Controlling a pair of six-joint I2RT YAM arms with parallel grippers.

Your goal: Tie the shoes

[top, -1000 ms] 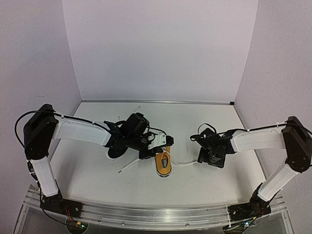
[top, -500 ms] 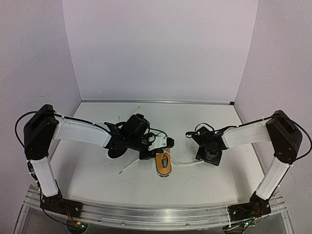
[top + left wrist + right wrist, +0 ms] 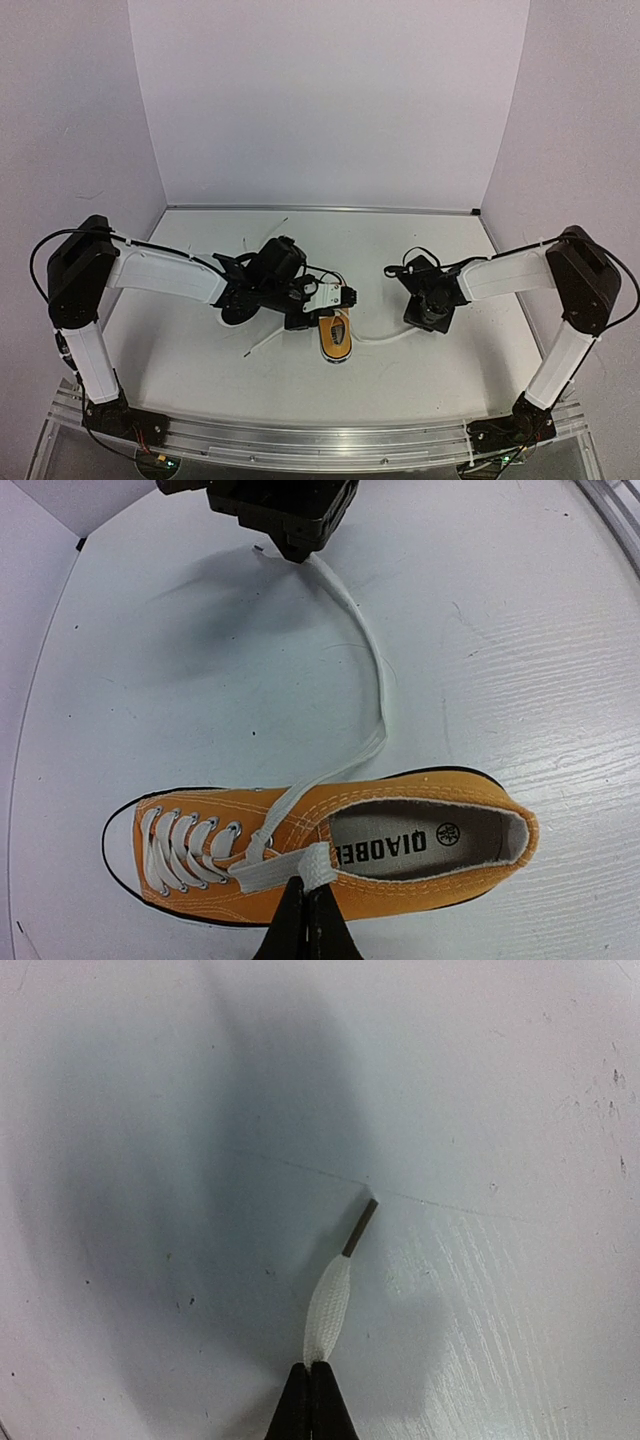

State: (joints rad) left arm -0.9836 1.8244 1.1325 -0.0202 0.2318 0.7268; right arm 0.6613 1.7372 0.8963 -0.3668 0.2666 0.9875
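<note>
The orange shoe lies on its sole on the white table, toe to the left in the left wrist view, and shows small in the top view. My left gripper is shut on a white lace at the shoe's top eyelets. The other lace runs from the shoe to my right gripper. In the right wrist view that gripper is shut on the lace end, just behind its dark tip. The second shoe, mostly black sole, lies partly under my left arm.
A loose white lace trails on the table from my left gripper toward the front left. White walls close in the table at the back and both sides. A metal rail runs along the near edge.
My right gripper has shut on the lace end, after standing open. The right arm has drawn slightly left and back. The left gripper keeps its hold by the orange shoe.
</note>
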